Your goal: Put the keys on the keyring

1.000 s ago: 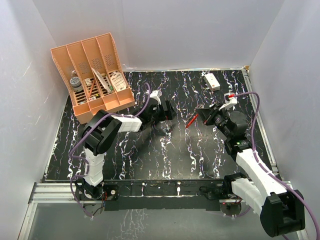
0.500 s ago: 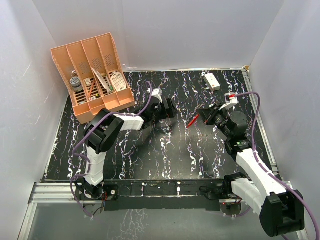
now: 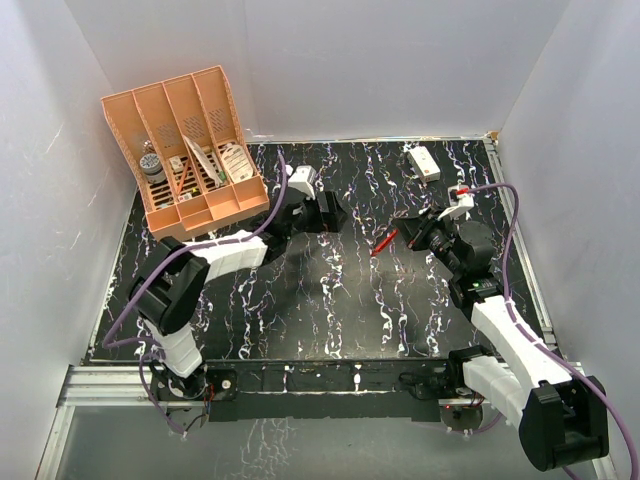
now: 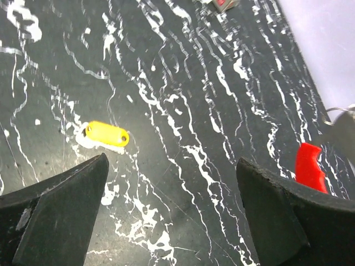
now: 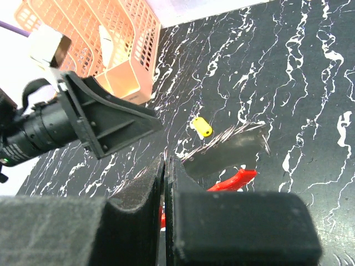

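Note:
The red keyring (image 3: 383,241) sticks out leftward from my right gripper (image 3: 408,233), which is shut on it above the mat. In the right wrist view the red keyring (image 5: 236,179) shows past the closed fingers, and a flat grey key (image 5: 224,156) with wire loops hangs by it; I cannot tell whether it is threaded on. A key with a small yellow head (image 4: 107,133) lies flat on the mat, also seen as the yellow-headed key (image 5: 202,127). My left gripper (image 4: 172,213) hovers open just short of it, nothing between its fingers.
An orange slotted organizer (image 3: 185,150) with small items stands at the back left. A white rectangular box (image 3: 423,162) lies at the back right. White walls close in the black marbled mat (image 3: 300,310) on three sides.
My left gripper has risen higher above the mat, staying open. The right gripper holds still with the keyring.

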Controlling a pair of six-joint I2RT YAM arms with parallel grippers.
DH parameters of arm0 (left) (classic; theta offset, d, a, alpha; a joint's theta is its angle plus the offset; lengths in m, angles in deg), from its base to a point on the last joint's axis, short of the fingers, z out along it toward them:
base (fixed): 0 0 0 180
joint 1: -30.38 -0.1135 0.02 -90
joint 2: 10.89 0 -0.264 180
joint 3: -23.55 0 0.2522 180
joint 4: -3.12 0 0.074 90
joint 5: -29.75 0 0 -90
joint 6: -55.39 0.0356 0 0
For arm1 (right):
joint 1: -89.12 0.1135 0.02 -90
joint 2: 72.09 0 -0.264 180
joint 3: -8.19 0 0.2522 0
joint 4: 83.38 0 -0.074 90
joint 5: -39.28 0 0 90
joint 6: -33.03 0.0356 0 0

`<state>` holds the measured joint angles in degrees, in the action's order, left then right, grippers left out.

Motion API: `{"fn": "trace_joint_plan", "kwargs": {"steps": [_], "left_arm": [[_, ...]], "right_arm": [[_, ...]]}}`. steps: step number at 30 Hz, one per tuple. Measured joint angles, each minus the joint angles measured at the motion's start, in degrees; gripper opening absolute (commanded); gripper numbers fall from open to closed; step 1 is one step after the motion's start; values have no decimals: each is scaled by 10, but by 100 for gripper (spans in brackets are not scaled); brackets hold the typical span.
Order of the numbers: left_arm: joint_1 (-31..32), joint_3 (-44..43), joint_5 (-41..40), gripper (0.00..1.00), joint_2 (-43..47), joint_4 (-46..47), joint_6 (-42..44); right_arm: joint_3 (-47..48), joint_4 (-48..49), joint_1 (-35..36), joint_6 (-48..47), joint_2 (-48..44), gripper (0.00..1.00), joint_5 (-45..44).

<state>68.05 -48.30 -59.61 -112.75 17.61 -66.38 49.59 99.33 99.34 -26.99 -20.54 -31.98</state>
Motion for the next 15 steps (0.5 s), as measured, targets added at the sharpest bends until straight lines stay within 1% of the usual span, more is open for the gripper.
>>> {"fn": "trace_joint_plan", "kwargs": {"steps": [3, 5, 7, 11, 15], "left_arm": [[-16, 0, 33, 99, 13, 17, 33], [-40, 0, 78, 99, 5, 24, 46], [-73, -4, 125, 99, -17, 35, 54], [-119, -9, 171, 99, -70, 48, 80], [-130, -31, 201, 99, -117, 47, 103]], "right_arm": [[1, 0, 0, 0, 1, 0, 3], [2, 0, 0, 0, 1, 0, 5], [3, 0, 0, 0, 1, 0, 6], [7, -1, 0, 0, 1, 0, 7], [8, -1, -2, 0, -2, 0, 7]]}}
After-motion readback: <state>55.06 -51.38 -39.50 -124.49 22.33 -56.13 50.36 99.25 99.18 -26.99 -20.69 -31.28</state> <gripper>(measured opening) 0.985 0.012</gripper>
